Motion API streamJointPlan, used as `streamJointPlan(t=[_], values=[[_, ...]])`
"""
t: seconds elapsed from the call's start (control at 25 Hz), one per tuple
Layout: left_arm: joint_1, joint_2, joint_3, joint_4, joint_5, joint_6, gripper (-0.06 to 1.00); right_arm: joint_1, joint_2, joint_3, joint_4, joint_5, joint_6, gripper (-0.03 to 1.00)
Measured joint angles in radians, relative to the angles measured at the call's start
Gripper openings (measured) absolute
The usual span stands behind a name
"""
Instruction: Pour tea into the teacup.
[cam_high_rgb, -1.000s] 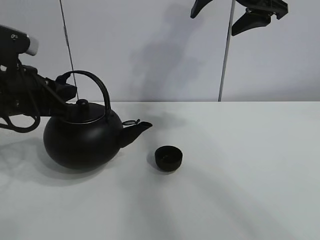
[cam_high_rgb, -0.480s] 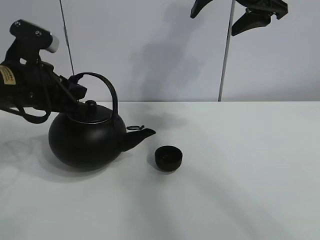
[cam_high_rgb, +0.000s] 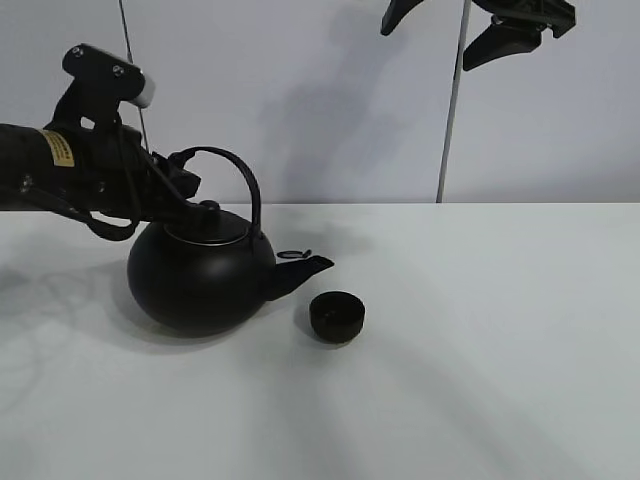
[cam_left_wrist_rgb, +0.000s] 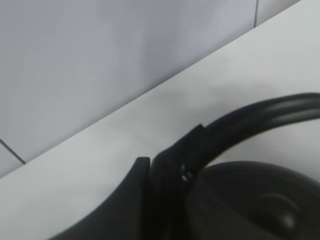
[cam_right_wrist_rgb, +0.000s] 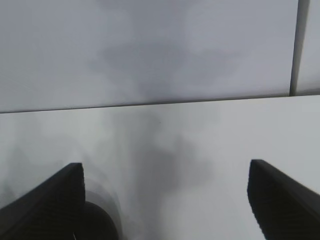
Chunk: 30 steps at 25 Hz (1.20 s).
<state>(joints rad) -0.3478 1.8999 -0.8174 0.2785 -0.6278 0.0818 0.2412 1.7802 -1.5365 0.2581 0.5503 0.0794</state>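
Observation:
The big round black kettle (cam_high_rgb: 200, 285) is left of centre on the white table, upright, its spout (cam_high_rgb: 305, 268) pointing right. The spout tip ends just left of and a little above the teacup (cam_high_rgb: 337, 316), a small black bowl-shaped cup standing on the table. My left gripper (cam_high_rgb: 180, 178) is shut on the left end of the kettle's arched handle (cam_high_rgb: 238, 172). The left wrist view shows that handle (cam_left_wrist_rgb: 260, 115) in the gripper (cam_left_wrist_rgb: 175, 167) above the lid (cam_left_wrist_rgb: 265, 205). My right gripper (cam_high_rgb: 450, 28) hangs high at the back, open and empty, as the right wrist view (cam_right_wrist_rgb: 165, 210) shows.
The white table (cam_high_rgb: 480, 340) stretches right of the cup. A thin vertical pole (cam_high_rgb: 448, 130) stands at the back wall right of centre, and a thin cable (cam_high_rgb: 128, 60) hangs at the back left.
My left gripper has carried the kettle to the right, so the spout is now close to the teacup. The cup and the right arm have not moved.

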Motion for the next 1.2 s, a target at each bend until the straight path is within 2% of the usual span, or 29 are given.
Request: streamJointPlan(t=[1.2], values=[[-0.030,0.029,-0.041,-0.017,-0.006,0.165,0.09,0.000,0.000,0.000,0.000,0.000,0.000,0.61]])
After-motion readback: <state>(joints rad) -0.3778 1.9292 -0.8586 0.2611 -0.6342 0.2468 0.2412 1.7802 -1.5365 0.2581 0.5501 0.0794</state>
